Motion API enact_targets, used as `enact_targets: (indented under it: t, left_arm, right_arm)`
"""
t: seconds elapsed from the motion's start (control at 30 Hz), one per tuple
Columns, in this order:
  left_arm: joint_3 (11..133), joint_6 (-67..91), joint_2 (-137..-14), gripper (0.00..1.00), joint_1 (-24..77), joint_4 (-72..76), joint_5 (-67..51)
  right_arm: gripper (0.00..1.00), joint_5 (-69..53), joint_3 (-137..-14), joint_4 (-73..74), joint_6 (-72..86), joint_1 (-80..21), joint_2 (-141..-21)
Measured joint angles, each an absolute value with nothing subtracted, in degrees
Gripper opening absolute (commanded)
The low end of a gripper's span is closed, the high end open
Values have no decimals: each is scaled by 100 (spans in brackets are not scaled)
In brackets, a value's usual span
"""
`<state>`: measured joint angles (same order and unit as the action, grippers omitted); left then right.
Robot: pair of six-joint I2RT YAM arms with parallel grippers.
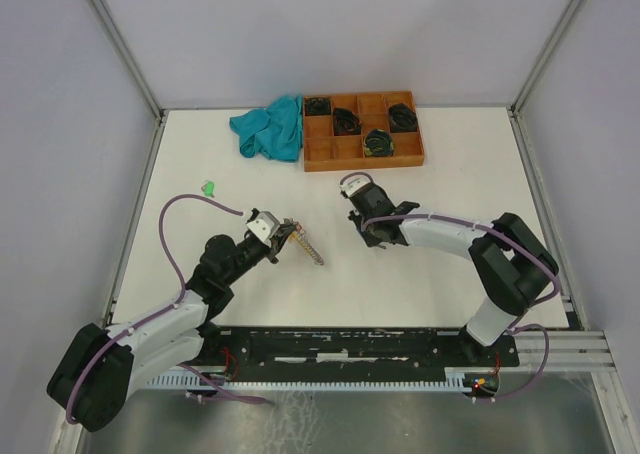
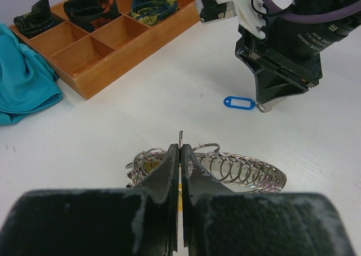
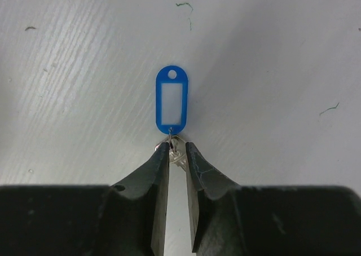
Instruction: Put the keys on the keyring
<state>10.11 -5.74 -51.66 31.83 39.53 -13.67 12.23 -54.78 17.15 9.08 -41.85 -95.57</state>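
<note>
My left gripper (image 2: pixel 181 150) is clamped tight, fingers pressed together on a thin wire end of the keyring (image 2: pixel 242 171), which stands up just above my fingertips. The rest of the keyring, a run of silvery coils and loops, hangs in the air from those fingers, well above the white table (image 1: pixel 450 274). My own black fingers hide its near part.

My right gripper (image 3: pixel 176 149) points down at the table with its jaws a little apart. The small silver end of the blue-tagged key (image 3: pixel 172 101) sits between the tips; I cannot tell whether either finger touches it. The blue tag lies flat on the table, stretching away from my fingertips.

From my left wrist, the right gripper's dark body stands over that key, beyond the keyring, with bare table between the two.

Farther back sits the orange-brown tray (image 1: pixel 360 163), with black coiled bundles (image 1: pixel 346 121) in several of its compartments. A teal cloth (image 1: pixel 270 129) lies crumpled against the tray's left side. A green-tagged key (image 1: pixel 209 187) lies alone on the left side of the table, well apart from both grippers.
</note>
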Motion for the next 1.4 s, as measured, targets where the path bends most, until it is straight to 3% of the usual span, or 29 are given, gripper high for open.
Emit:
enact_targets:
  t: [0.77, 1.07, 1.4]
  left_arm:
    - [1013, -576, -5194, 3, 3183, 3951, -1369]
    - [1013, -576, -5201, 3, 3183, 3951, -1393]
    - [1022, -582, -5336, 3, 3183, 3994, -1817]
  right_arm:
    - [16, 1048, -5710, 2029, 657, -4147, -9898]
    - [1, 1044, -5710, 2021, 615, -4121, -9900]
    - [1, 781, -5561, 1927, 235, -4112, -9369]
